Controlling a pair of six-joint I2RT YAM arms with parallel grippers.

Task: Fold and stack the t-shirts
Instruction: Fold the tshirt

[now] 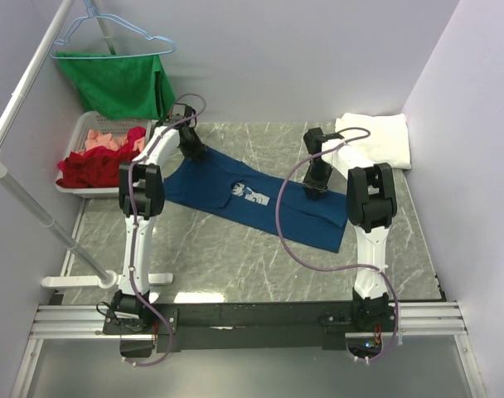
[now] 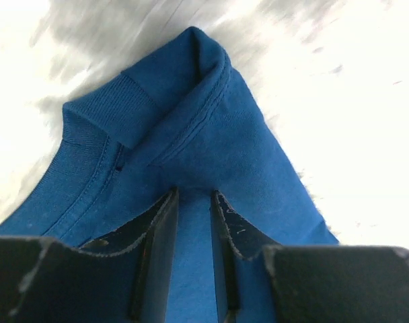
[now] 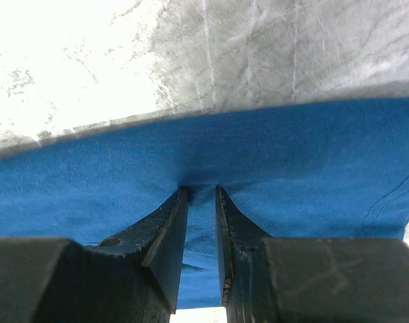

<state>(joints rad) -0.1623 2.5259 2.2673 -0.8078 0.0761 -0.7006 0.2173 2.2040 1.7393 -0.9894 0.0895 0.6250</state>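
Left gripper is pinching a fold of the navy t-shirt, collar just ahead of its fingertips. Right gripper is clamping the same shirt's edge, grey table beyond.

Top view: even light, sharp, faint soft shadows on the table. Wrist views: table blown out to white at the sides, marble veins smeared, probably motion blur. Blue shirt well exposed, weave crisp. Near fingers dark, slightly soft.
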